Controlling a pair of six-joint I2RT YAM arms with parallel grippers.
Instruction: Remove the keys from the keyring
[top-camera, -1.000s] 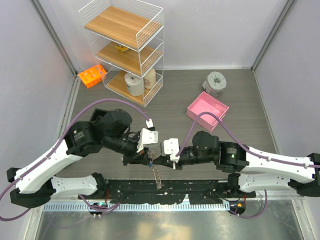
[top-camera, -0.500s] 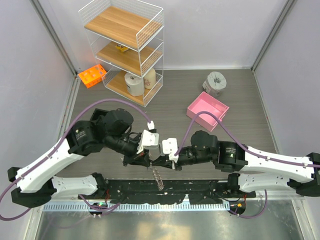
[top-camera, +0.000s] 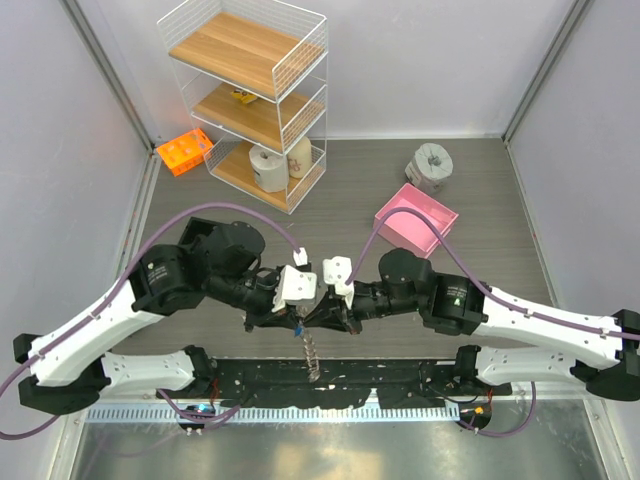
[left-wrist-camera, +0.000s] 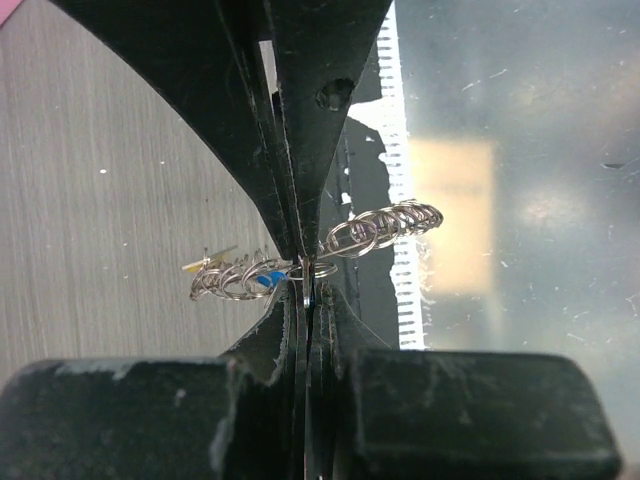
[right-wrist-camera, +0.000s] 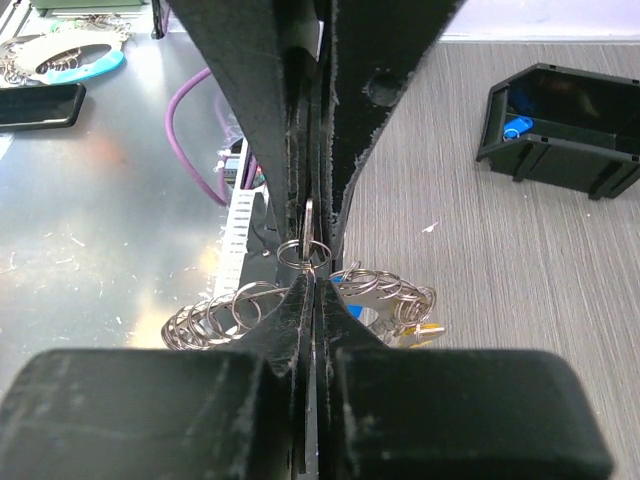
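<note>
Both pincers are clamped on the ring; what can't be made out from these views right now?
Top view: knobbly silvery chain-like keyring covered only at the top by the left pincer and right pincer; small keys hidden.
Left wrist view: black fingers hide the grip point; only the blue key head and yellow key head show.
Right wrist view: same; key count unclear behind loops and fingers.

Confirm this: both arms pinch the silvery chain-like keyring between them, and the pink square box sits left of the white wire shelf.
One point is wrong: the pink square box sits right of the white wire shelf, not left, as the top external view shows. The left fingers and right fingers do pinch the silvery chain-like keyring between them.
</note>
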